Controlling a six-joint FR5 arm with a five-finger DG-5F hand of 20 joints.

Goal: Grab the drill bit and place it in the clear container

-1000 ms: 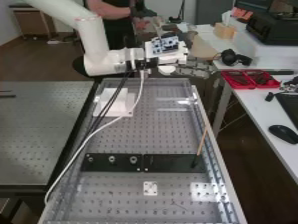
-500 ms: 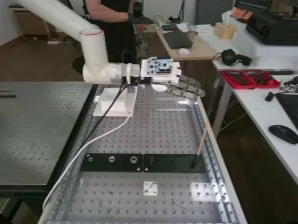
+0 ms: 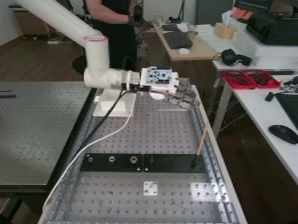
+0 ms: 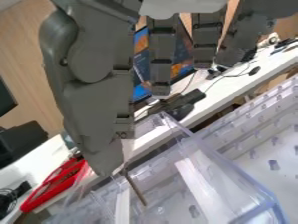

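Observation:
In the high view the hand [image 3: 181, 98] is over the far part of the perforated bench, its fingers bent downward. In the wrist view the hand [image 4: 93, 112] has its thumb and a finger drawn together, with other fingers hanging straighter beside them. A thin brown drill bit [image 4: 136, 191] sticks out from their tips at a slant; its upper end is hidden behind them. The clear container [image 4: 247, 176] has its walls and rim just below the hand. The bit overlaps the container in this view; how deep it reaches cannot be told.
A black plate [image 3: 113, 161] crosses the bench, with a thin orange-brown stick [image 3: 201, 142] leaning at its right end. Red trays [image 3: 249, 80] and a mouse [image 3: 284, 134] are on the white side table. Cables trail from the wrist along the bench's left. A white base block [image 3: 113, 106] stands left.
Over the last second the hand has come down above the far part of the bench. Its outstretched fingers now bend more downward.

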